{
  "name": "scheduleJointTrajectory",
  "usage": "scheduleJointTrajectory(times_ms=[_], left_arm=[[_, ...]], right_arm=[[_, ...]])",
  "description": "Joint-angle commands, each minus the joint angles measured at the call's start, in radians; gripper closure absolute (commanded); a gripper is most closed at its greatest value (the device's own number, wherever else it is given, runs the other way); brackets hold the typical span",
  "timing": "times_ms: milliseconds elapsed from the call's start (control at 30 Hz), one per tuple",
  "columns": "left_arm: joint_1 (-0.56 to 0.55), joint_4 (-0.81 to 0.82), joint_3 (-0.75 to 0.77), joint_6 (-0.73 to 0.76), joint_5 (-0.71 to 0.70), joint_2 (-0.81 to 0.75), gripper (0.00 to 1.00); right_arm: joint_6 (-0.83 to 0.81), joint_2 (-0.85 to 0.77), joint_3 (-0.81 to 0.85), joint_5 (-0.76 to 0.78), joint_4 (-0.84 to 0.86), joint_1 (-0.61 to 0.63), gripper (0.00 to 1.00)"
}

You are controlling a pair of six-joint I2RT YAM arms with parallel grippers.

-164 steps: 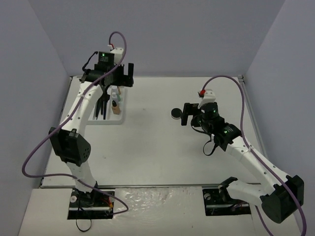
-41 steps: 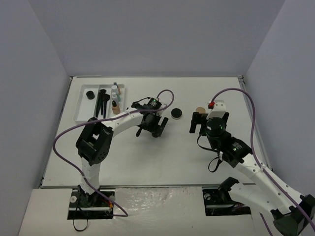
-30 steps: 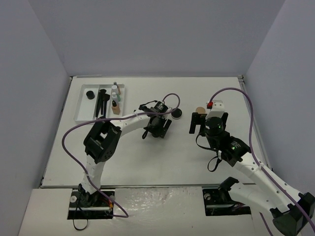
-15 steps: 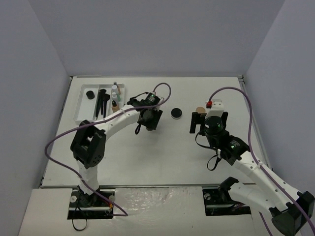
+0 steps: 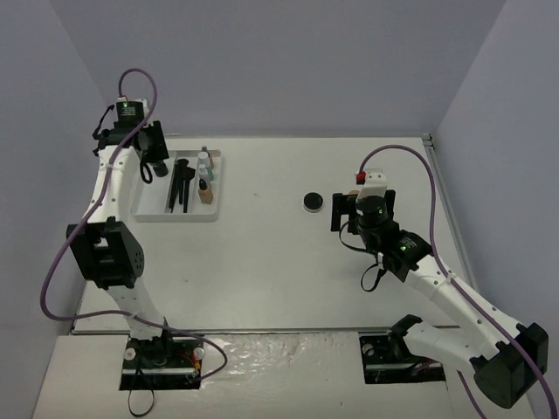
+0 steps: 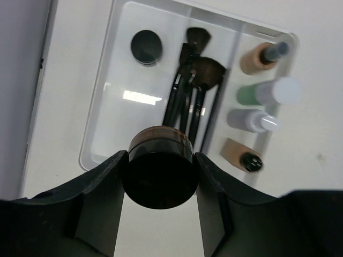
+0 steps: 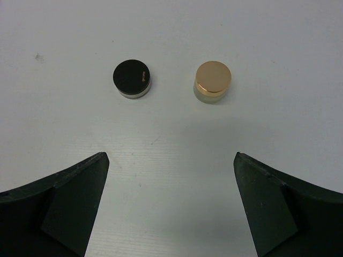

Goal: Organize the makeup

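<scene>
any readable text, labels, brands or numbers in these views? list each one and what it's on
Black-lidded jar, right wrist view: small gold print near the lid's edge, too small to read.
Gold-lidded jar, dark jar in the left gripper, four bottles: no text visible.

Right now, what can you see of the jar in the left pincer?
The jar is small, round and squat: a glossy black face toward the wrist camera, a brownish rim beyond it. The left pincer clamps it from both sides. It is held in the air over one end of the white tray; nothing else touches it.
</scene>
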Motion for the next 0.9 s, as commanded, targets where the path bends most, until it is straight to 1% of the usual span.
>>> scheduleJointTrajectory(times_ms=[0, 33, 100, 167, 233, 300, 467, 600, 700, 767, 833, 867], left_arm=[[0.089, 0.043, 0.099, 0.041, 0.065, 0.175, 0.95], [0.097, 0.047, 0.123, 0.042, 0.071, 0.21, 0.92], [0.12, 0.032, 0.212, 0.044, 0.083, 0.324, 0.91], [0.129, 0.014, 0.315, 0.048, 0.078, 0.398, 0.91], [0.139, 0.005, 0.376, 0.049, 0.079, 0.471, 0.9], [0.146, 0.006, 0.408, 0.044, 0.078, 0.53, 0.89], [0.157, 0.011, 0.45, 0.038, 0.076, 0.59, 0.78], [0.157, 0.015, 0.433, 0.035, 0.084, 0.592, 0.62], [0.157, 0.027, 0.39, 0.035, 0.085, 0.562, 0.45], [0.157, 0.051, 0.346, 0.035, 0.087, 0.522, 0.36], [0.157, 0.072, 0.32, 0.035, 0.092, 0.487, 0.28], [0.157, 0.081, 0.306, 0.036, 0.096, 0.472, 0.25]], right_arm=[[-0.016, 0.032, 0.053, -0.016, 0.071, -0.013, 0.0], [-0.016, 0.035, 0.054, -0.018, 0.071, -0.015, 0.0], [-0.016, 0.044, 0.054, -0.022, 0.071, -0.019, 0.0], [-0.014, 0.053, 0.054, -0.025, 0.071, -0.025, 0.0], [-0.006, 0.058, 0.054, -0.021, 0.068, -0.034, 0.0], [0.004, 0.065, 0.054, -0.019, 0.066, -0.045, 0.0], [0.031, 0.145, 0.07, -0.073, 0.063, -0.112, 0.0], [0.031, 0.26, 0.124, -0.163, 0.067, -0.176, 0.01], [0.002, 0.391, 0.196, -0.225, 0.076, -0.187, 0.01], [-0.023, 0.477, 0.238, -0.26, 0.081, -0.188, 0.01], [-0.031, 0.525, 0.292, -0.274, 0.081, -0.188, 0.02], [-0.033, 0.581, 0.328, -0.287, 0.103, -0.188, 0.02]])
